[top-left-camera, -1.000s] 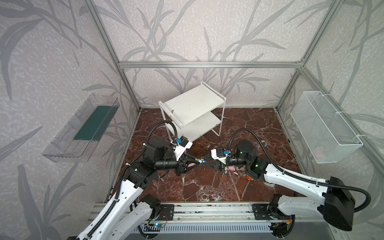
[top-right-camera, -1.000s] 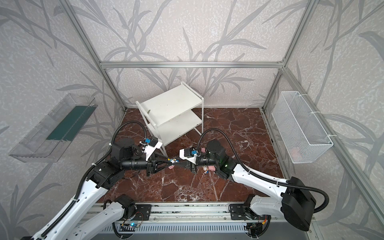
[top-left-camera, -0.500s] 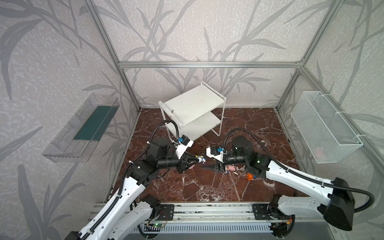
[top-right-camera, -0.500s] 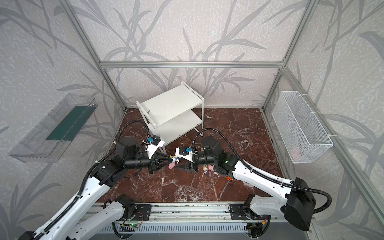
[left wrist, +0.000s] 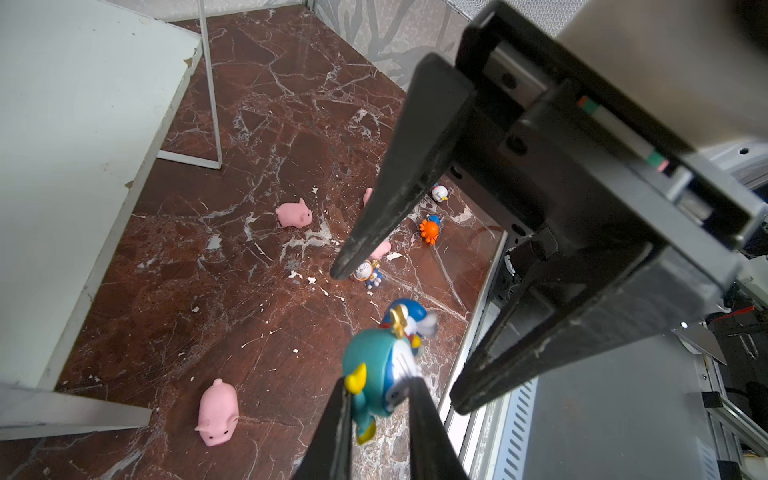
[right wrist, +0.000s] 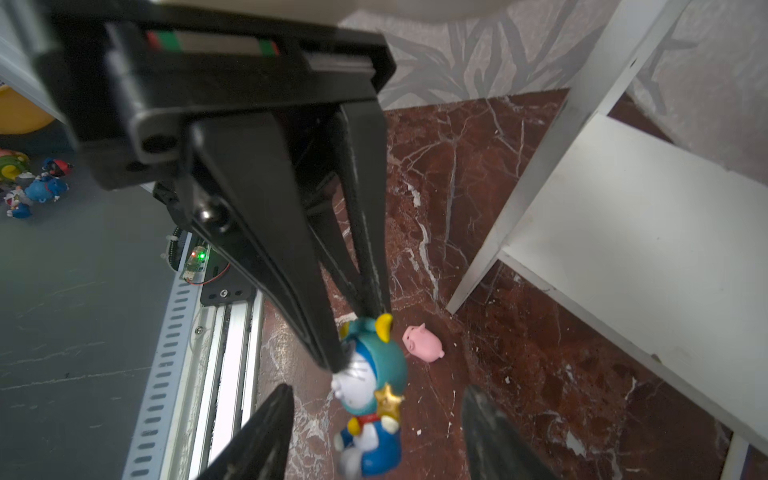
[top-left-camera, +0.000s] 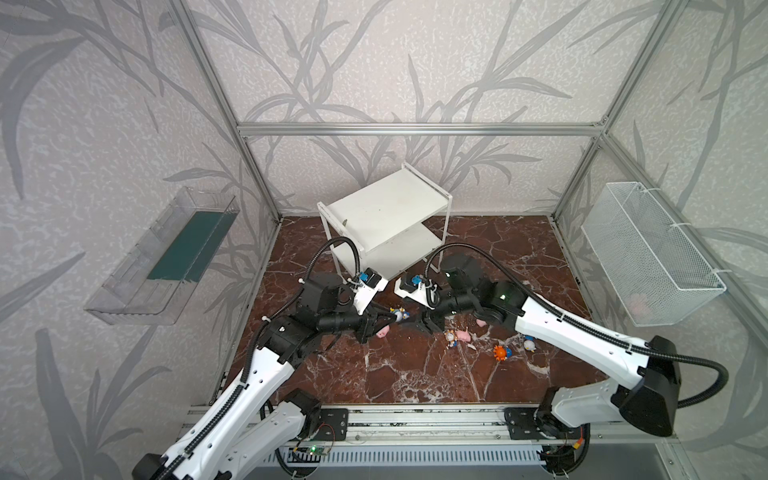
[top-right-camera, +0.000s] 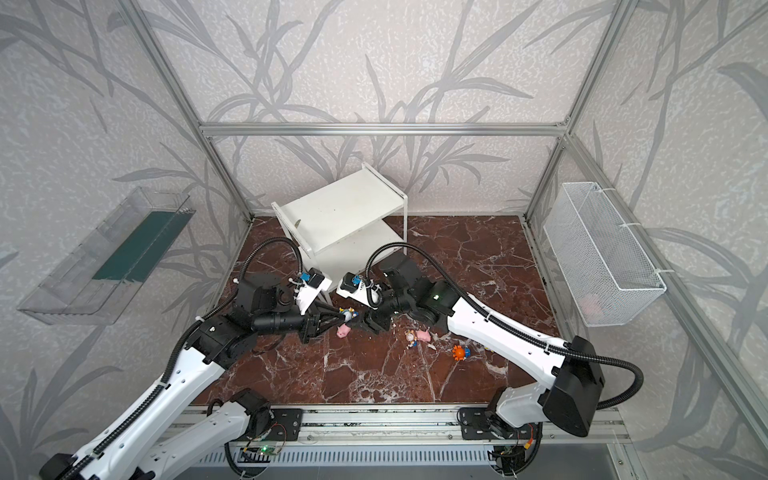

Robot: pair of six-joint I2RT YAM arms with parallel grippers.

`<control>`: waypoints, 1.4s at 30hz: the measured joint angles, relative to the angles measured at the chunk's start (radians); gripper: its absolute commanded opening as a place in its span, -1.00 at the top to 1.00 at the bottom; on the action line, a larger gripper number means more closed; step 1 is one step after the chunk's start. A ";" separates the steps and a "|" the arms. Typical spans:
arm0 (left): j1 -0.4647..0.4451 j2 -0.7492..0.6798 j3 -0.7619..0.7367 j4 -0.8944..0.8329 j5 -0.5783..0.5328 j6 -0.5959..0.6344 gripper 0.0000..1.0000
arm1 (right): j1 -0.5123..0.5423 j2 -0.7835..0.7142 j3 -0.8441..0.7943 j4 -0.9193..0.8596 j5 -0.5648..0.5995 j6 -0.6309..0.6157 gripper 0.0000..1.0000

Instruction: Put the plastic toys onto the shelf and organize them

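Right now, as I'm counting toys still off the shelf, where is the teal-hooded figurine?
The figurine hangs mid-scene in both top views, pinched in the left gripper, facing the open right gripper. It is near a pig, in front of the shelf.

right claw point(right wrist: 376, 392): opened, released blue figurine point(right wrist: 374, 370) | left claw point(left wrist: 380, 384): now sole holder (handover midair)

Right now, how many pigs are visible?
4 pigs on the floor: one near the left gripper, one by the shelf, two partly behind the right gripper. Others possibly hidden.
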 measured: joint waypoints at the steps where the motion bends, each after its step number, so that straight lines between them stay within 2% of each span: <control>1: 0.000 0.002 0.000 -0.001 -0.001 0.000 0.61 | -0.001 0.013 0.017 -0.025 0.002 0.000 -0.25; 8: -0.001 0.002 0.000 -0.002 -0.014 0.001 0.62 | -0.012 0.068 0.100 -0.173 0.005 -0.027 -0.08; 21: -0.001 -0.001 0.000 -0.015 -0.018 0.001 0.63 | -0.012 0.135 0.208 -0.279 -0.013 -0.090 -0.06; 27: 0.000 -0.002 0.000 -0.015 -0.026 -0.001 0.63 | -0.019 0.177 0.261 -0.332 -0.031 -0.114 0.03; 33: -0.001 -0.009 0.000 -0.016 -0.035 0.000 0.63 | -0.031 0.197 0.266 -0.341 -0.006 -0.098 -0.03; 36: -0.002 -0.014 0.000 -0.016 -0.036 0.000 0.61 | -0.092 0.164 0.184 -0.276 0.007 -0.038 -0.09; 38: -0.002 -0.016 0.000 -0.016 -0.037 0.002 0.45 | -0.174 0.125 0.092 -0.222 0.023 0.016 -0.18; 42: -0.005 -0.016 0.000 -0.016 -0.043 0.005 -0.03 | -0.366 0.049 -0.066 -0.108 0.048 0.143 -0.34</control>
